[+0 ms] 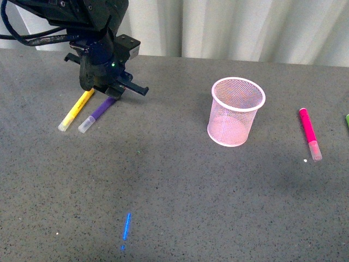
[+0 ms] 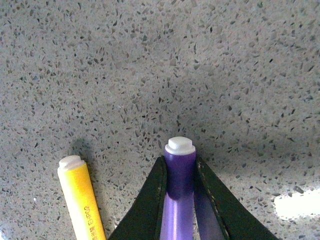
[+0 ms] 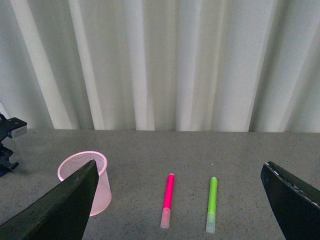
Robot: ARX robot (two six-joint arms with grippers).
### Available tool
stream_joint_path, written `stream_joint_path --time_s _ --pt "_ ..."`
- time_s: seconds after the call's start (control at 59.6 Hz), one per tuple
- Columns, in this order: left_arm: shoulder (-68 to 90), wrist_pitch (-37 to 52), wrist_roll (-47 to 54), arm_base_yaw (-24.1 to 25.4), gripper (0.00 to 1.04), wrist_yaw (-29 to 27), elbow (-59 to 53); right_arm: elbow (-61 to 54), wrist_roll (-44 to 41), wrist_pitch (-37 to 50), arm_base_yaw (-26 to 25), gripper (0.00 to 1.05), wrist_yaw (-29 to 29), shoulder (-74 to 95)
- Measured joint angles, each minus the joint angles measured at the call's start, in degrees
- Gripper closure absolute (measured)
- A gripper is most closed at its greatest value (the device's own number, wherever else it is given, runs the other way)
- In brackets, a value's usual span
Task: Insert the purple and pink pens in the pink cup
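Note:
My left gripper (image 1: 109, 90) is down at the table's back left, shut on the purple pen (image 1: 98, 112). In the left wrist view its two black fingers (image 2: 150, 200) pinch the purple pen (image 2: 178, 195) near its white end. The pen's clear cap points toward the front. The pink cup (image 1: 236, 111) stands upright at centre right, empty; it also shows in the right wrist view (image 3: 100, 176). The pink pen (image 1: 309, 132) lies flat to the right of the cup, also seen in the right wrist view (image 3: 168, 198). My right gripper (image 3: 180, 210) is open, raised, in front of these.
A yellow marker (image 1: 76, 111) lies just left of the purple pen, close beside my left gripper; it shows in the left wrist view (image 2: 82, 200) too. A green marker (image 3: 212, 202) lies right of the pink pen. A blue light mark (image 1: 126, 226) is on the table front. A curtain hangs behind.

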Motion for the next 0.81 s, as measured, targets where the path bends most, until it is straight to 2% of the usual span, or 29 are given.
stream_joint_path --time_s 0.235,0.47,0.654,0.805 --pt "-3.3 0.0 -3.6 -0.5 0.93 1.2 -4.0 0.0 0.0 0.0 0.0 0.07 0.0 0.0" --pt "-12.9 1.9 -14.2 -2.0 0.93 5.8 -8.9 0.0 0.0 0.0 0.0 0.07 0.0 0.0" --pt "-24.4 14.5 -24.1 -3.1 0.93 11.3 -17.1 0.0 0.0 0.0 0.0 0.07 0.0 0.0" --pt "-31.6 27.2 -32.7 -4.1 0.93 11.7 -26.1 0.0 0.0 0.0 0.0 0.07 0.0 0.0"
